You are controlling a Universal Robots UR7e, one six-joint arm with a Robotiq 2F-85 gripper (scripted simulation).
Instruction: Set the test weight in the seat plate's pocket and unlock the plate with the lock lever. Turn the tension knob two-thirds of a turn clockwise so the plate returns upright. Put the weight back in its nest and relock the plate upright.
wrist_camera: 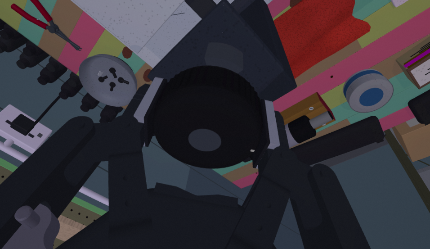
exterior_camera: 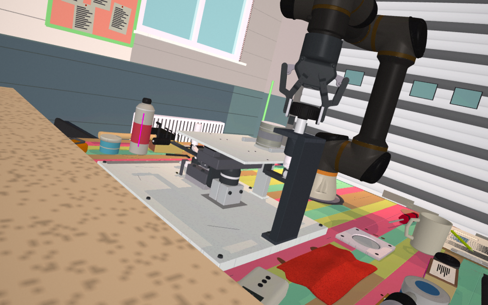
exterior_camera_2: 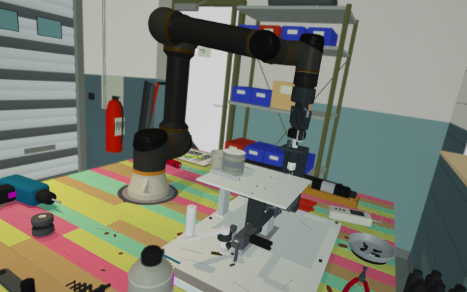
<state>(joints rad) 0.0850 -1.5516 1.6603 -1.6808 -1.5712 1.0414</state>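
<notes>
The grey test weight (exterior_camera: 271, 135) (exterior_camera_2: 233, 161) sits on the white seat plate (exterior_camera: 234, 146) (exterior_camera_2: 255, 185), near its arm-side corner. The plate lies close to level on its dark hinge block. The black ribbed tension knob (exterior_camera: 305, 110) (exterior_camera_2: 295, 133) (wrist_camera: 207, 116) tops a dark post (exterior_camera: 295, 186) at the edge of the base, and my gripper (exterior_camera: 306, 110) (exterior_camera_2: 296, 132) (wrist_camera: 206, 119) is closed around it from above. The lock lever (exterior_camera_2: 206, 235), white with an upright handle, lies low at the front of the base.
A grey base board (exterior_camera: 200, 212) carries the fixture on the striped table. A red cloth (exterior_camera: 325, 271), a white flange plate (exterior_camera: 365, 242), a mug (exterior_camera: 429, 233) and tape rolls lie by the post. A spray bottle (exterior_camera: 141, 127) stands behind. A tan shelf (exterior_camera: 48, 208) fills the foreground.
</notes>
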